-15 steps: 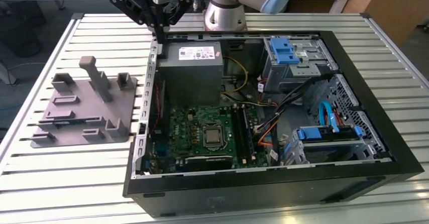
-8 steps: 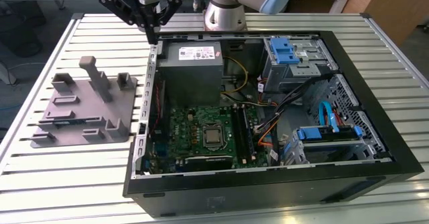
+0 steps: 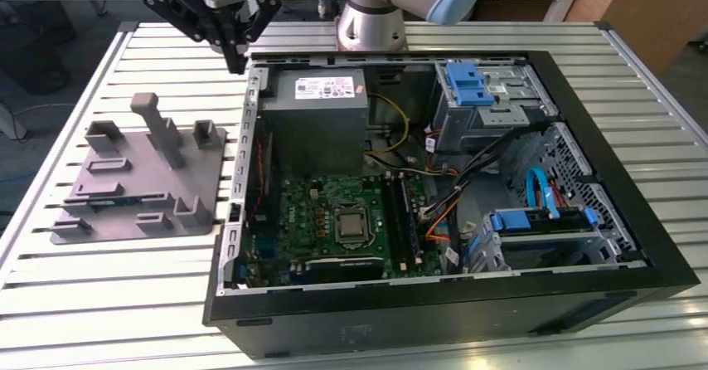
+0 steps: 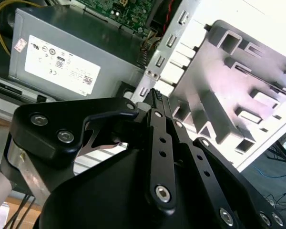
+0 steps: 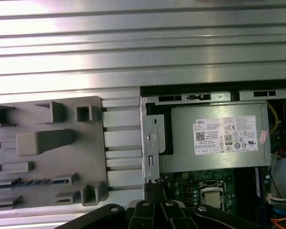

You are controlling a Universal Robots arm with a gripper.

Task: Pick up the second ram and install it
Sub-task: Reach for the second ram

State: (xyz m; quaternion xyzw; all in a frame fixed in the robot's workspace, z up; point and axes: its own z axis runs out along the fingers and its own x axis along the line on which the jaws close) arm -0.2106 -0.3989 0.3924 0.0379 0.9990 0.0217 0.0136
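Note:
My gripper (image 3: pixel 235 61) hangs above the slatted table, just outside the computer case's back corner on the exterior view's left. In the second wrist view its black fingers (image 4: pixel 155 112) press together at the tips, and I see nothing held between them. A thin dark stick, which I take for the second ram (image 5: pixel 33 182), lies edge-up in a slot of the grey tray (image 5: pixel 52 157). The exterior view shows that slot as a dark line (image 3: pixel 116 196) on the tray (image 3: pixel 188 179), below and to the left of the gripper.
The open black case (image 3: pixel 619 179) fills the middle and right of the table. Inside are a grey power supply (image 3: pixel 315 104), a green motherboard (image 3: pixel 332 212) with long dark memory slots (image 3: pixel 400 212), cables and blue drive latches (image 3: pixel 470 84). Upright posts (image 3: pixel 149 121) rise from the tray.

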